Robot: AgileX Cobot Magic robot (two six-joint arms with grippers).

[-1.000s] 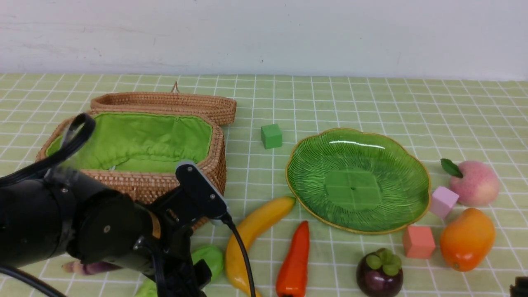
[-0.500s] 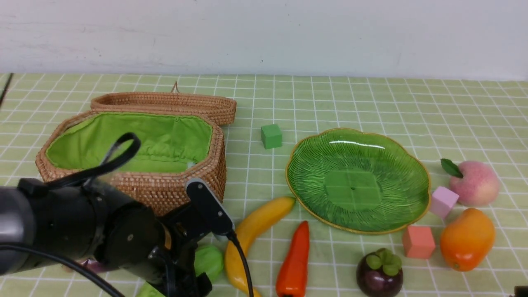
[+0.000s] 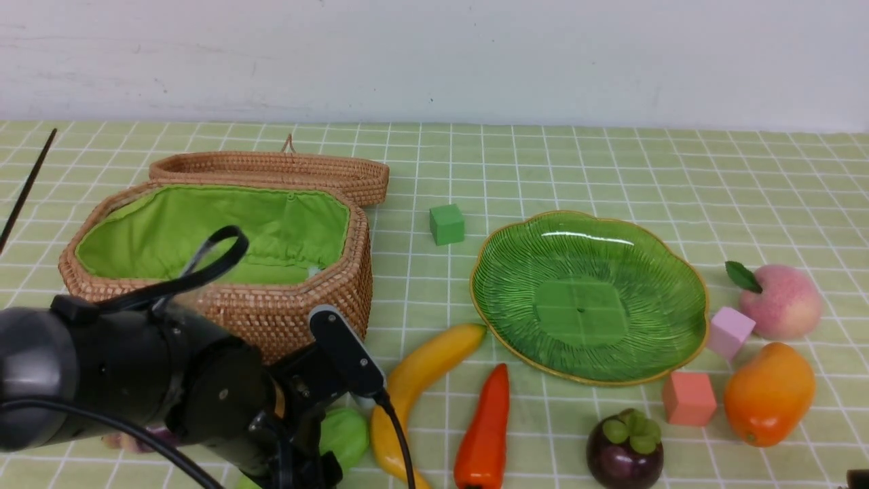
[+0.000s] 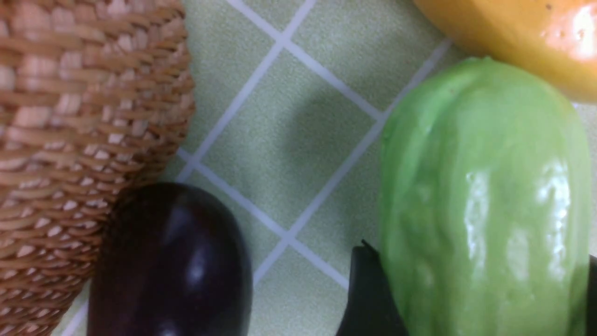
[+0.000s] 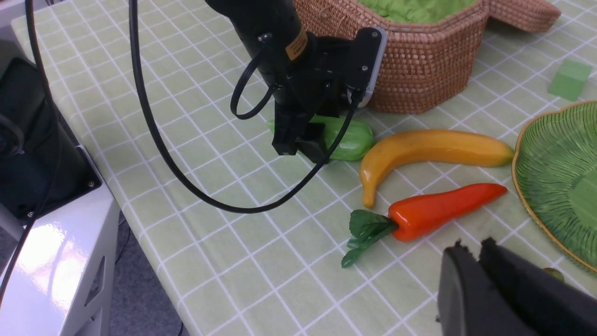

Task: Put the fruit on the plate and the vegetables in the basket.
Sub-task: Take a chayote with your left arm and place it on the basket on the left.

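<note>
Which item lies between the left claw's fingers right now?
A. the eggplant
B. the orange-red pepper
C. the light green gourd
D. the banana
C: in the left wrist view the light green gourd lies between the dark fingers of the left claw, while the eggplant sits apart from them beside the basket.
</note>
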